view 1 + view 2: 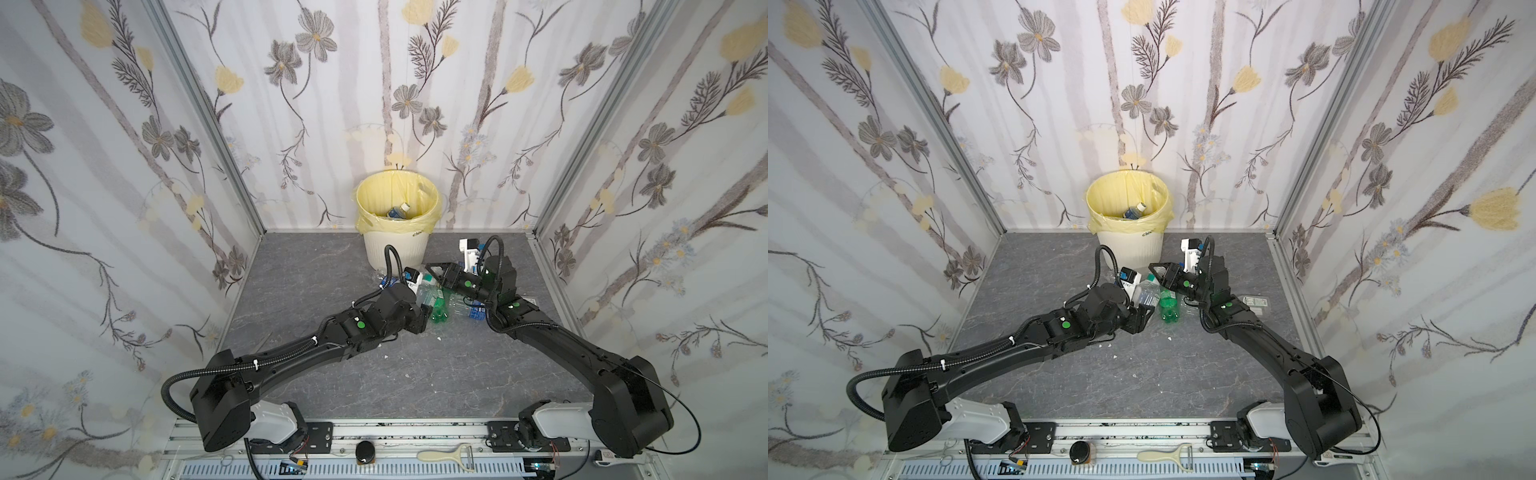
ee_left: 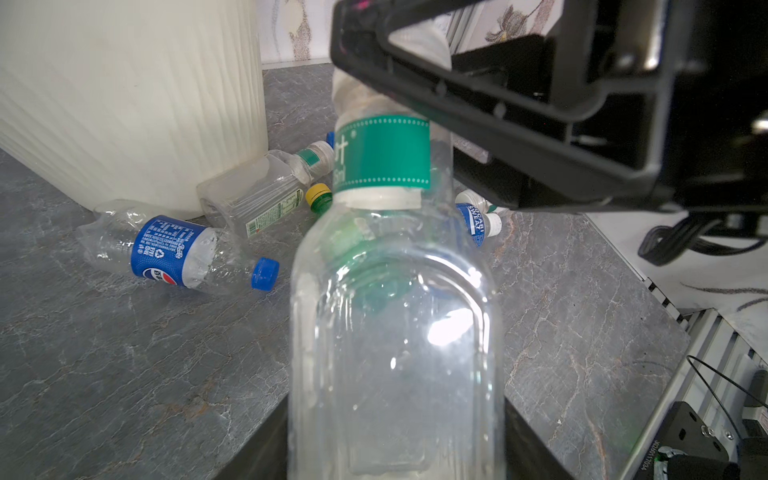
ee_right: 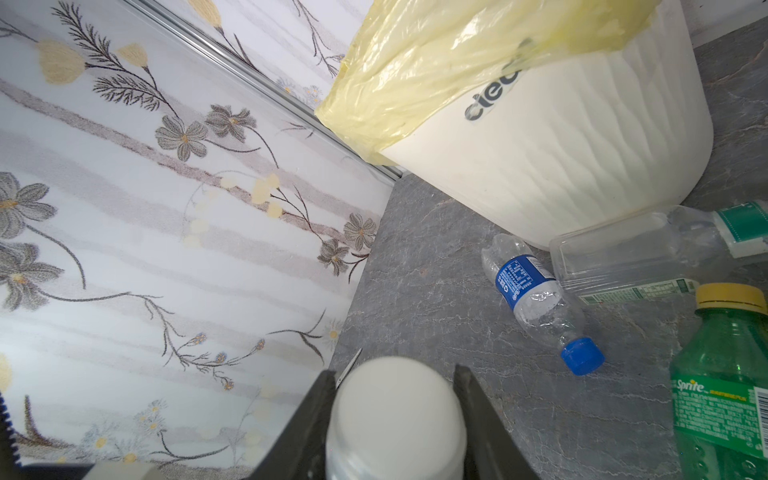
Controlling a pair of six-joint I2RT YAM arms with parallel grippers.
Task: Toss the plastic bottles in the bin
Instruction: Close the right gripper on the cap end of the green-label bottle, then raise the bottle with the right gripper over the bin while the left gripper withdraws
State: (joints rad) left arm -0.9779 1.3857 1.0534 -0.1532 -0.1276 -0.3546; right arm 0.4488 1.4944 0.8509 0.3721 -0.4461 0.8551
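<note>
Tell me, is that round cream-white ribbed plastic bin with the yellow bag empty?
Not empty: in a top view the bin holds at least one clear blue-labelled bottle lying inside; how many more, cannot tell.

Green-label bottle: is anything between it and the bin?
Nothing visible. The left gripper holds the green-label bottle by its base, the right gripper by its cap. The bin is open on top; loose bottles lie on the table, below its rim.
</note>
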